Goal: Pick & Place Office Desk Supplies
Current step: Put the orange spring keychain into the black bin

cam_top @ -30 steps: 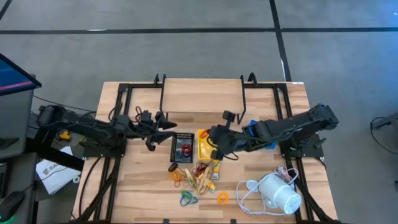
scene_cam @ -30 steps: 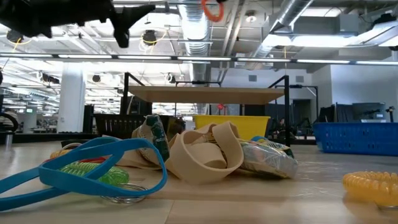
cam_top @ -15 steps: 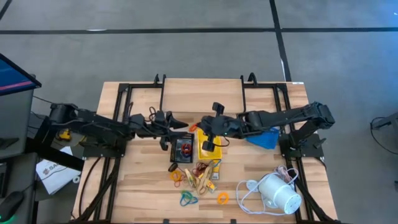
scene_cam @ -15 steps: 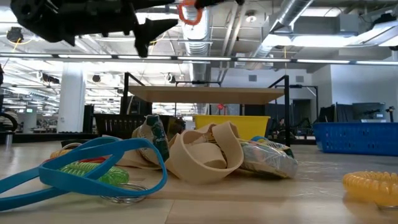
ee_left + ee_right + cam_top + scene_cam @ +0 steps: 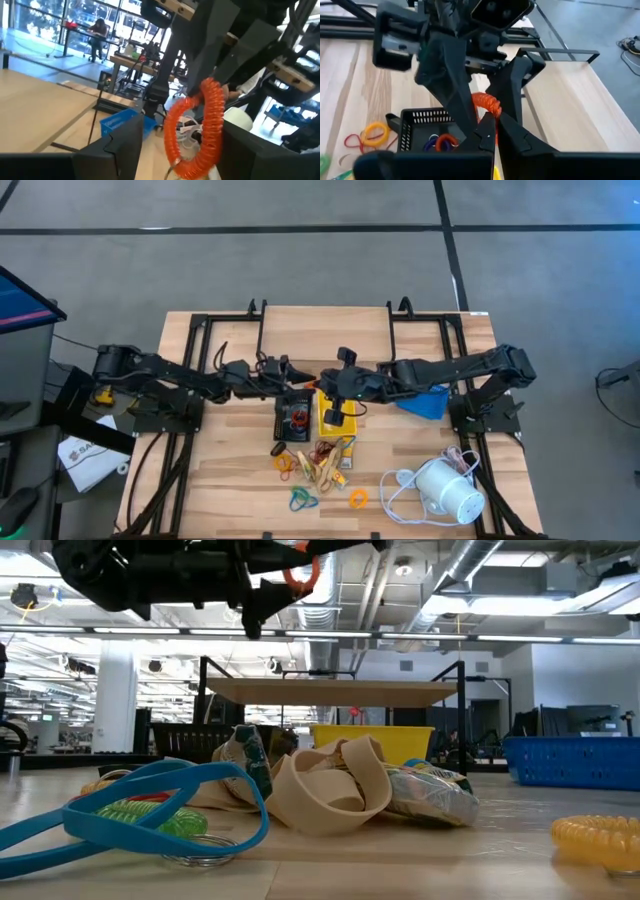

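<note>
- Where the two arms meet, above the middle of the bench [image 5: 420, 330], a hand-over looks to be in progress: the left arm reaches in from its side and the right arm from the other, tip to tip.
- White device [image 5: 445, 488]: stands at the near right corner with its cord, well apart from both arms.
- Trays: the black tray [image 5: 279, 420] lies just below the meeting point and already holds a few bands. The yellow tray [image 5: 322, 423] is beside it, and the blue tray [image 5: 428, 404] is partly hidden under the right arm.
- Loose supplies [image 5: 320, 465]: bands and clips are heaped on the bench nearer than the trays, untouched by either arm.
- Right claw [image 5: 327, 383]: fingers together, pinching the upper edge of an orange coil [image 5: 311, 385], which is held in the air over the far end of the black tray.
- Left claw [image 5: 298, 379]: fingers apart, pointed straight at the right claw. In the left wrist view its fingers [image 5: 120, 147] stand on either side of the loop.
- Deciding relation: the coil hangs as a loop below the right fingertips, directly ahead of the left claw and between its spread fingers, with its long axis running downward.
- Whether the left fingers touch the coil cannot be told.
- Judgement: the left claw is placed to close across the loop, and the right need only let go afterwards.
</note>
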Robot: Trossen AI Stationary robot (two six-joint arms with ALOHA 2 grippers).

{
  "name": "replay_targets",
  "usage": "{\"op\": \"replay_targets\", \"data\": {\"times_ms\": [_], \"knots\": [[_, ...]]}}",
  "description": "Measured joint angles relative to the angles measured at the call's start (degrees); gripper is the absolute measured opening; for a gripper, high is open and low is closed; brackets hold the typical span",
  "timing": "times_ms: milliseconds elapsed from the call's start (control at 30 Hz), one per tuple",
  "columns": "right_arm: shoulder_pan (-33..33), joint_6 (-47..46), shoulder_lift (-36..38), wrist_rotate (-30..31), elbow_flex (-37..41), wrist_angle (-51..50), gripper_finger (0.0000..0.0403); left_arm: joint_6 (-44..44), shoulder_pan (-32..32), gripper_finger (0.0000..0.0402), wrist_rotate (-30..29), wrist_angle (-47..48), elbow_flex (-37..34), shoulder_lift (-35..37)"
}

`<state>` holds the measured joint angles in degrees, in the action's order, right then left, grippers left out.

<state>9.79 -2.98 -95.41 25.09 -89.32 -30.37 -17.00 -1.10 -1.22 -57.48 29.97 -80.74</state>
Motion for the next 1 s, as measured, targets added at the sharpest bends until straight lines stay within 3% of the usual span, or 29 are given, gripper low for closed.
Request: {"op": "replay_targets", "data": {"times_ms": [67,200,233,400,567,633,800,900,1000], "knots": [[0.3,0.0,0.0,0.0,0.0,0.3,0.0001,0.9,-0.3,0.0167,0.0,0.0,0.1,-0.1],[0.8,0.0,0.0,0.2,0.0,0.7,0.0024,6.4,-0.4,0.0036,0.5,0.3,0.1,0.9],[0.8,0.0,0.0,0.2,0.0,0.8,0.0035,7.5,-0.4,0.0022,0.9,-0.3,0.1,1.0],[0.5,0.0,0.3,2.9,0.0,-1.0,0.0094,8.7,-0.6,0.0008,0.6,2.7,0.1,2.6],[0.5,0.0,0.7,8.4,-0.1,-3.1,0.0141,8.7,-0.4,0.0006,-0.4,11.6,0.1,4.9],[0.7,-0.7,1.0,9.8,-0.1,-7.0,0.0156,7.3,-0.3,0.0006,-1.2,19.5,-0.1,6.7],[0.8,-10.5,1.0,14.0,-0.1,-20.0,0.018,1.6,3.0,0.0006,-9.5,33.5,-3.4,7.5],[0.7,-11.8,1.0,14.0,1.5,-19.8,0.0189,-0.2,2.6,0.0008,-10.9,39.4,-4.6,7.5],[0.7,-12.0,1.0,13.8,2.5,-20.2,0.0196,0.5,2.5,0.0034,-10.8,41.0,-5.4,7.5]]}}
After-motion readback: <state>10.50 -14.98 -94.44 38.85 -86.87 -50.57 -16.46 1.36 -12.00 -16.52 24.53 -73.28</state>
